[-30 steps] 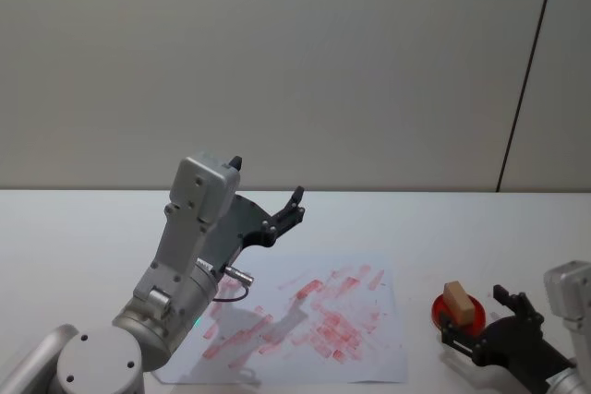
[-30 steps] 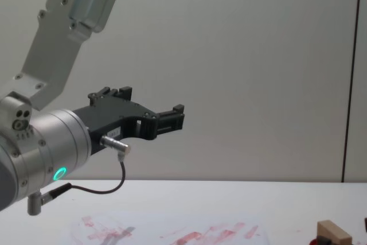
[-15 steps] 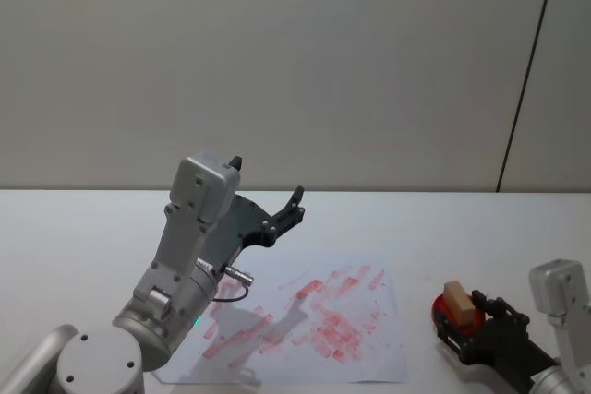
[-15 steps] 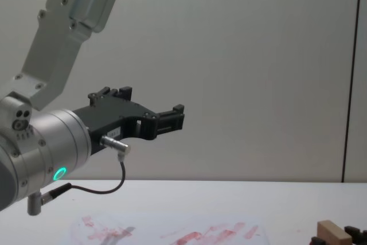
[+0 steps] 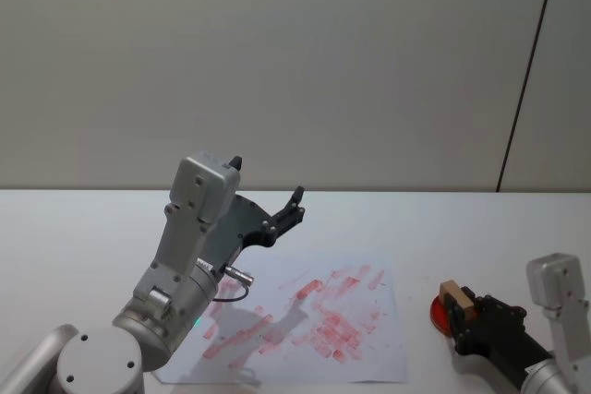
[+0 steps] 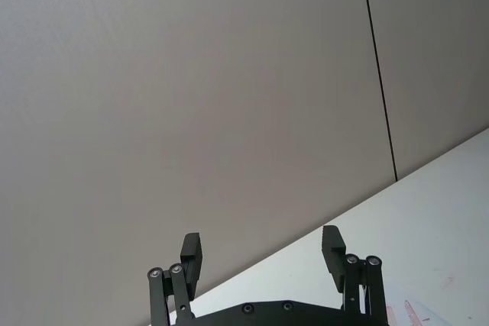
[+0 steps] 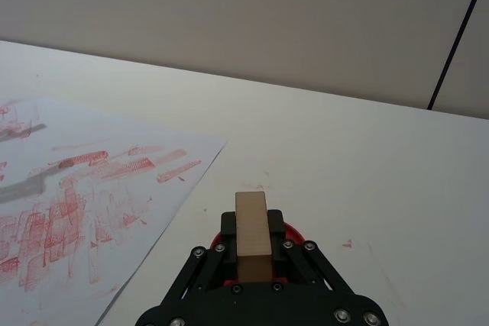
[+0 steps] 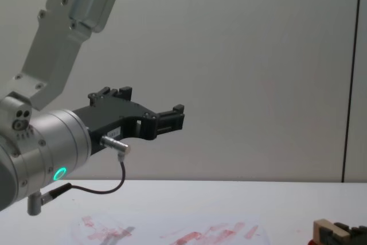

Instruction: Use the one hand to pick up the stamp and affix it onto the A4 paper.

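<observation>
A plain, matte grey-beige wall is standing behind the left end effector and rising well above it. A thin dark vertical seam is running down the wall beyond the right end effector, slanting slightly in the head view. A white table is stretching beneath both end effectors and meeting the wall in a straight line behind them. Soft, even light is falling across the table, laying a faint grey shadow below the left end effector.
</observation>
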`<control>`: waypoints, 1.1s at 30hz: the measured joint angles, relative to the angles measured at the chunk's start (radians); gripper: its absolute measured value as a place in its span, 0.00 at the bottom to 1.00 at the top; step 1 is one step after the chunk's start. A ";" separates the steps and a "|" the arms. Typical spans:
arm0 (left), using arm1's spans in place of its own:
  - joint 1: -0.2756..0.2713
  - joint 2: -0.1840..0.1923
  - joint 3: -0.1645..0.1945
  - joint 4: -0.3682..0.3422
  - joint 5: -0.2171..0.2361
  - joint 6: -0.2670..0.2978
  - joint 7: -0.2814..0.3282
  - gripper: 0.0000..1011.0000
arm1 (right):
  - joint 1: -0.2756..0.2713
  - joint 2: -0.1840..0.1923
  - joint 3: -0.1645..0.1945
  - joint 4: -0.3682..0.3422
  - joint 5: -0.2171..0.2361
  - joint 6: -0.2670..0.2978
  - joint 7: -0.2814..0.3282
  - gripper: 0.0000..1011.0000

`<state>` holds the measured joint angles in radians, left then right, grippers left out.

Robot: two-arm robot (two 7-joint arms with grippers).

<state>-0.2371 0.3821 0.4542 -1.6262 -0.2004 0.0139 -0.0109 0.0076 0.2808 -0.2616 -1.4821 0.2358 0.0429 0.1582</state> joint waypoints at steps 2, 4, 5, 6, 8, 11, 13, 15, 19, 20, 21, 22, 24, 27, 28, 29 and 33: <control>0.000 0.000 0.000 0.000 0.000 0.000 0.000 0.99 | 0.002 -0.003 -0.001 0.002 -0.003 -0.006 -0.005 0.21; 0.000 0.000 0.000 0.000 0.000 0.000 0.000 0.99 | 0.003 -0.004 -0.001 0.003 -0.006 -0.011 -0.008 0.21; 0.000 0.000 0.000 0.000 0.000 0.000 0.000 0.99 | 0.004 -0.006 -0.002 0.003 -0.010 -0.016 -0.009 0.21; 0.000 0.000 0.000 0.000 0.000 0.000 0.000 0.99 | 0.004 -0.006 -0.002 0.003 -0.012 -0.019 -0.010 0.21; 0.000 0.000 0.000 0.000 0.000 0.000 0.000 0.99 | 0.004 -0.008 -0.004 0.001 -0.019 -0.027 -0.010 0.21; 0.000 0.000 0.000 0.000 0.000 0.000 0.000 0.99 | 0.005 -0.011 -0.007 -0.006 -0.028 -0.037 -0.004 0.21; 0.000 0.000 0.000 0.000 0.000 0.000 0.000 0.99 | 0.005 -0.012 -0.010 -0.010 -0.033 -0.041 0.003 0.21; 0.000 0.000 0.000 0.000 0.000 0.000 0.000 0.99 | 0.006 -0.015 -0.014 -0.016 -0.041 -0.045 0.015 0.21; 0.000 0.000 0.000 0.000 0.000 0.000 0.000 0.99 | 0.010 -0.023 -0.024 -0.027 -0.056 -0.049 0.039 0.21; 0.000 0.000 0.000 0.000 0.000 0.000 0.000 0.99 | 0.011 -0.025 -0.026 -0.028 -0.059 -0.050 0.044 0.21; 0.000 0.000 0.000 0.000 0.000 0.000 0.000 0.99 | 0.013 -0.030 -0.032 -0.031 -0.066 -0.050 0.053 0.21; 0.000 0.000 0.000 0.000 0.000 0.000 0.000 0.99 | 0.015 -0.032 -0.034 -0.032 -0.072 -0.050 0.057 0.21; 0.000 0.000 0.000 0.000 0.000 0.000 0.000 0.99 | 0.018 -0.038 -0.040 -0.033 -0.079 -0.050 0.066 0.21; 0.000 0.000 0.000 0.000 0.000 0.000 0.000 0.99 | 0.027 -0.053 -0.055 -0.035 -0.100 -0.048 0.082 0.21; 0.000 0.000 0.000 0.000 0.000 0.000 0.000 0.99 | 0.029 -0.057 -0.058 -0.035 -0.105 -0.047 0.085 0.21; 0.000 0.000 0.000 0.000 0.000 0.000 0.000 0.99 | 0.031 -0.060 -0.060 -0.035 -0.110 -0.046 0.088 0.21; 0.000 0.000 0.000 0.000 0.000 0.000 0.000 0.99 | 0.043 -0.076 -0.074 -0.028 -0.136 -0.039 0.097 0.21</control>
<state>-0.2372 0.3821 0.4542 -1.6262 -0.2004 0.0139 -0.0109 0.0506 0.2046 -0.3353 -1.5100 0.0997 0.0038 0.2548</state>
